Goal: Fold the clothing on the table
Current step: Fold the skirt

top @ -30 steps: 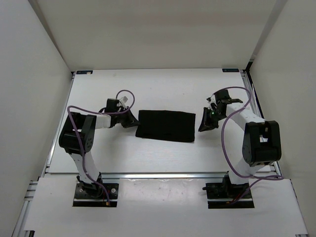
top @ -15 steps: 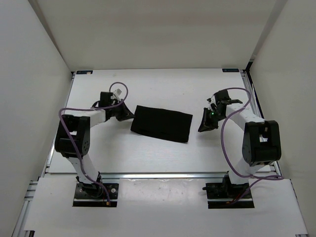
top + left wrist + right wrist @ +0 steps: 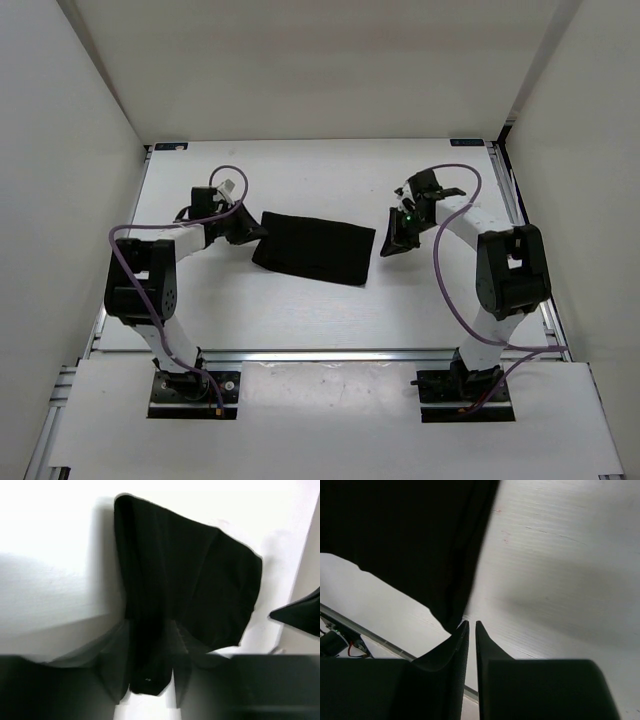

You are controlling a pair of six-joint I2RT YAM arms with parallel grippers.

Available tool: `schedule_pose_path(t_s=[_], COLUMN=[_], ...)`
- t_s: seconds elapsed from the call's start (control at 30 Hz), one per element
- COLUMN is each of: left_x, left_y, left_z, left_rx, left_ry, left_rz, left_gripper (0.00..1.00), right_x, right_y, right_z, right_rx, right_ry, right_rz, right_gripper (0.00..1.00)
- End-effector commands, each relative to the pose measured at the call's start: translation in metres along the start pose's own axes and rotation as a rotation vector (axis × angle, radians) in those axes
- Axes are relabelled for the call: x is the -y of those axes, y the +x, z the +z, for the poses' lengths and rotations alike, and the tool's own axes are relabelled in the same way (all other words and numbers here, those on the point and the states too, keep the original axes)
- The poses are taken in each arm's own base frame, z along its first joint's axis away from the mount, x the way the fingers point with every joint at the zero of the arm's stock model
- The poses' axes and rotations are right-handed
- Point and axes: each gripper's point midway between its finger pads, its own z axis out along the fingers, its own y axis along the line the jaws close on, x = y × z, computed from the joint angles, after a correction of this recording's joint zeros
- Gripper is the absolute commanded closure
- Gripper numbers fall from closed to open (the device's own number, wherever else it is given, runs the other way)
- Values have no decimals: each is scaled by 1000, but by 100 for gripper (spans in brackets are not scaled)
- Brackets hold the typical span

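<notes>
Three plain white walls close in the scene: the left wall (image 3: 60,200) and the right wall (image 3: 590,180) slant outward toward the near side, and the back wall (image 3: 320,70) runs straight across the far side between them. A thin dark strip (image 3: 520,105) runs up the corner where the back wall meets the right wall. Along the near side lies a flat white board (image 3: 330,415), spanning almost the whole width from left to right, somewhat glossy and faintly marked, unlike the walls.
</notes>
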Motion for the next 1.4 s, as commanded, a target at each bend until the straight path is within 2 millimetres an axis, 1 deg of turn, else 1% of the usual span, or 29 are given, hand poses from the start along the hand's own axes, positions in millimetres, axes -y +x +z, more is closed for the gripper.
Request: schedule_pose_path(t_s=[0.0, 0.03, 0.07, 0.1, 0.13, 0.17, 0.23, 0.33, 0.43, 0.5, 0.53, 0.57, 0.67, 0.7, 0.73, 0.77, 0.87, 0.93, 0.97, 1.0, 1.03, 1.07, 1.1, 1.13, 1.17, 1.2, 1.3, 1.33, 1.37], left_x=[-13, -15, -19, -25, -31, -30, -34, -38, -45, -48, -45, -46, -38, -38, -31, -30, -20, -15, -13, -14, -11, -12, -12, -16, -16, -17, -11, -5, -5], left_y=[2, 1, 1, 3, -3, -2, -4, 0, 8, 20, 19, 25, 36, 34, 36, 43, 40, 43, 42, 44, 45, 46, 46, 43, 42, 43, 30, 24, 23], left_z=[-3, -3, -4, -5, -6, -8, -5, -3, 5, 8, 12, 14, 21, 24, 26, 30, 37, 41, 42, 46, 48, 49, 50, 49, 50, 47, 41, 37, 36], left_rx=[1, -2, -3, -10, 12, 5, 7, -13, -35, -63, -58, -71, -95, -91, -100, -120, -121, -138, -141, -149, -159, -164, -168, -160, -152, -161, -121, -104, -105], left_ry=[9, 2, -19, -57, -107, -127, -169, -173, -152, -129, -99, -84, 1, 10, 29, 31, 44, 54, 53, 48, 49, 38, 37, 23, 17, 4, 5, 16, 17], left_rz=[-34, -29, -3, 23, 68, 89, 148, 140, 107, 80, 65, 55, -15, -20, -14, -15, 2, 16, 20, 27, 26, 27, 19, 11, 27, 18, 22, 30, 28], left_gripper=[46, 30, 26, 13, 2, 1, 1, 2, 2, 4, 5, 8, 14, 15, 16, 17, 20, 25, 32, 43, 56, 87, 100, 100, 100, 100, 100, 100, 100], right_x=[-10, -9, -8, -8, -8, -6, -3, -4, -3, -1, -3, 1, 3, 3, 2, 4, 2, 4, 3, 3, 2, 4, 1, 2, 1, 1, -3, -5, -8], right_y=[-4, -3, 0, -2, 0, 1, 1, 1, 2, 5, 4, 8, 9, 11, 9, 8, 10, 7, 7, 7, 7, 5, 6, 5, 8, 5, 7, 10, 7], right_z=[-4, -6, -6, -7, -8, -9, -12, -11, -11, -12, -13, -13, -14, -15, -14, -13, -14, -13, -14, -13, -14, -13, -13, -14, -10, -13, -9, -6, -4], right_rx=[5, 8, 0, 8, 9, 11, 16, 19, 12, 7, 13, 0, 2, -2, 1, 2, -5, -4, 1, -2, -4, 4, 0, 3, -11, 1, -6, -18, -17], right_ry=[-27, -24, -22, -29, -27, -22, -26, -24, -17, -8, -13, -3, -4, 2, -3, -2, -2, 1, 1, 2, -2, 7, -4, -1, -5, -8, -14, -20, -20], right_rz=[-1, -6, 2, 0, 9, 4, 18, 16, 19, 20, 13, 25, 27, 30, 23, 29, 34, 40, 32, 30, 30, 34, 36, 29, 30, 30, 29, 30, 21], right_gripper=[86, 85, 85, 85, 85, 85, 86, 85, 86, 86, 85, 85, 86, 86, 86, 85, 85, 86, 86, 86, 86, 85, 85, 86, 86, 86, 86, 86, 86])
